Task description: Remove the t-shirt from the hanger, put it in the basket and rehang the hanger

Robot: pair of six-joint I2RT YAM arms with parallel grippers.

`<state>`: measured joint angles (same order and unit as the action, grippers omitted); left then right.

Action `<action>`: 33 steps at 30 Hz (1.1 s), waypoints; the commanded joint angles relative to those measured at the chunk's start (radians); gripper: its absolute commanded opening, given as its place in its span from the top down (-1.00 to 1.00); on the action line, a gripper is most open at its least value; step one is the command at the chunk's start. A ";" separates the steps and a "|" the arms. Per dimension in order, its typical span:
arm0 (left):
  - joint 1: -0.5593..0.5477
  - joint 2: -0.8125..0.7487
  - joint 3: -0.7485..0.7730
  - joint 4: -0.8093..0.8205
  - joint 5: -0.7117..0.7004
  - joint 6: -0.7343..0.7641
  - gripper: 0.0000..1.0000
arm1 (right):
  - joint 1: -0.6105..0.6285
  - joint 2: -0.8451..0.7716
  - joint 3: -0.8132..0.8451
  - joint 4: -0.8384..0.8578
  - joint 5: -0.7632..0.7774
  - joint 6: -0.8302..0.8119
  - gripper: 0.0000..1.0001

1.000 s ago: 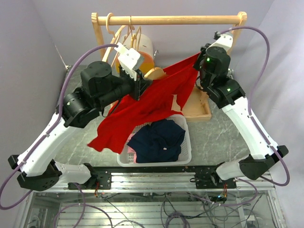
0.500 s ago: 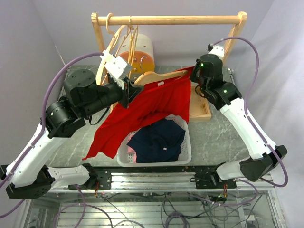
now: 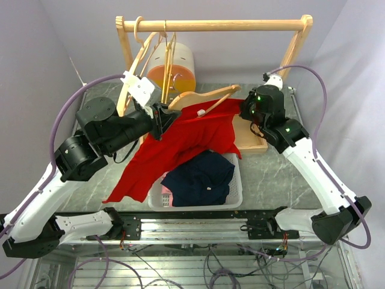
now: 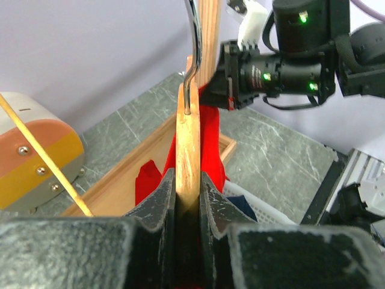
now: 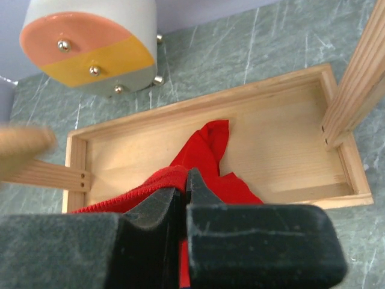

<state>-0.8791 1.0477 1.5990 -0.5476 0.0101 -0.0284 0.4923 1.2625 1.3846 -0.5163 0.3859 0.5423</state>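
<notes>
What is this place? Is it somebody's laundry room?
Probably not a home: it looks like a robot test bench set up as a laundry corner. A wooden clothes rail and a white basket of clothes stand on a table, and loose cables hang below.

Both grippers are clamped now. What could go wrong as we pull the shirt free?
1. The right gripper pinches only a thin fold of the red t-shirt. That fold may slip out under tension.
2. Red fabric lies against the wooden hanger right where the left gripper clamps it. The cloth may be trapped in that grip and stretch rather than slide off.
</notes>
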 commanded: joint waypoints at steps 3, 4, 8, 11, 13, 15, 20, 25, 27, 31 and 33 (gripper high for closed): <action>0.003 -0.060 -0.060 0.336 -0.114 -0.044 0.86 | 0.083 -0.036 -0.058 0.055 0.050 -0.099 1.00; 0.002 -0.049 -0.074 0.373 -0.118 -0.049 0.86 | 0.143 -0.033 -0.051 0.065 0.060 -0.115 1.00; 0.002 0.012 -0.096 0.500 -0.137 -0.058 0.86 | 0.269 -0.020 -0.003 0.100 -0.001 -0.163 1.00; 0.002 0.072 -0.082 0.551 -0.168 -0.069 0.86 | 0.359 -0.023 0.026 0.122 -0.064 -0.195 1.00; 0.003 0.100 -0.067 0.566 -0.186 -0.077 0.86 | 0.399 -0.024 0.048 0.108 -0.075 -0.209 1.00; 0.003 0.141 -0.044 0.566 -0.217 -0.089 0.86 | 0.439 -0.033 0.056 0.090 -0.067 -0.216 1.00; 0.003 0.219 0.034 0.532 -0.274 -0.103 0.86 | 0.490 -0.092 0.017 0.046 -0.020 -0.179 1.00; 0.003 0.294 0.113 0.538 -0.334 -0.068 0.86 | 0.508 -0.135 -0.028 0.021 0.015 -0.141 1.00; 0.003 0.333 0.155 0.540 -0.356 -0.057 0.86 | 0.511 -0.141 -0.030 0.012 0.024 -0.138 1.00; 0.003 0.435 0.254 0.528 -0.398 -0.044 0.86 | 0.520 -0.149 -0.034 0.000 0.032 -0.132 1.00; 0.003 0.483 0.305 0.522 -0.407 -0.033 0.86 | 0.524 -0.154 -0.037 -0.006 0.037 -0.130 1.00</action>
<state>-0.8787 1.4605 1.8088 -0.0860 -0.3378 -0.0895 1.0046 1.1290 1.3605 -0.5079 0.3935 0.3946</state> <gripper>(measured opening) 0.202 0.009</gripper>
